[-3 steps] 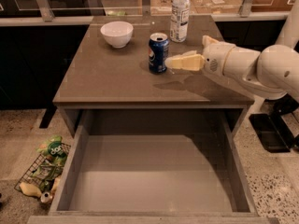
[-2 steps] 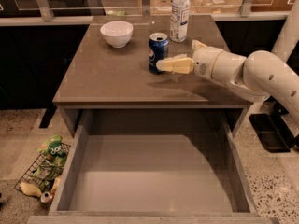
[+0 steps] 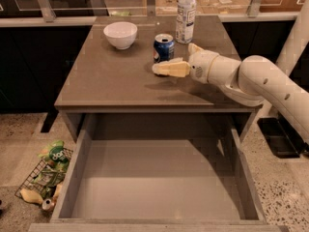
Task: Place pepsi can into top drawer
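The pepsi can [image 3: 163,46], dark blue with a silver top, stands upright on the grey-brown cabinet top [image 3: 111,81], right of centre. My gripper [image 3: 172,58] reaches in from the right at can height and is open. Its near finger [image 3: 169,69] lies in front of the can's base, and the far finger [image 3: 194,48] shows just right of the can. The can is not lifted. The top drawer [image 3: 154,182] is pulled fully open below the cabinet top, with a flat grey bottom and nothing in it.
A white bowl [image 3: 120,35] sits on the cabinet top left of the can. A clear plastic bottle [image 3: 185,14] stands behind and right of the can. A wire basket of packets [image 3: 46,175] lies on the floor left of the drawer.
My gripper has moved left toward the can, so its near finger now reaches past the front of the can. The can has not moved.
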`<state>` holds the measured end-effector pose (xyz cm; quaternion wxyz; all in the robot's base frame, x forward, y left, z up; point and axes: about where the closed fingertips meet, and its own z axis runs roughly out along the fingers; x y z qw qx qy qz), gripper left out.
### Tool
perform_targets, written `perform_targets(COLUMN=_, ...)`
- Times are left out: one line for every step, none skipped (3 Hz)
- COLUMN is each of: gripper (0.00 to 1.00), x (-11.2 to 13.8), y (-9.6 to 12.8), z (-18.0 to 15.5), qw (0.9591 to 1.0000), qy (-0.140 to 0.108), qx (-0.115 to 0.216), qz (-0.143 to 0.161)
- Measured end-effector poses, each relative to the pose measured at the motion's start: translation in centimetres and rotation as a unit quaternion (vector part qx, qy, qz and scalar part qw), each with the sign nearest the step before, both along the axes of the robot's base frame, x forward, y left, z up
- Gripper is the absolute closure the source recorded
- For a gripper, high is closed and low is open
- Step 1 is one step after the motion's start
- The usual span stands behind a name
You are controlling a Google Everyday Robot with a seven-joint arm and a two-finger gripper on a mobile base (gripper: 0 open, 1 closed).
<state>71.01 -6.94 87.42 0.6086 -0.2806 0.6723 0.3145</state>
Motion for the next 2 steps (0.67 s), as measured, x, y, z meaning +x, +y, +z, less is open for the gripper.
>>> perform_targets(gripper=0.0, x=0.14, y=0.82, z=0.42, qw=0.9999, qy=-0.011, qx=-0.005, qz=0.006)
perform_targets(gripper=0.01, x=0.27, y=1.66, z=0.73, qw=0.9997, qy=-0.018, qx=-0.013, qz=0.013)
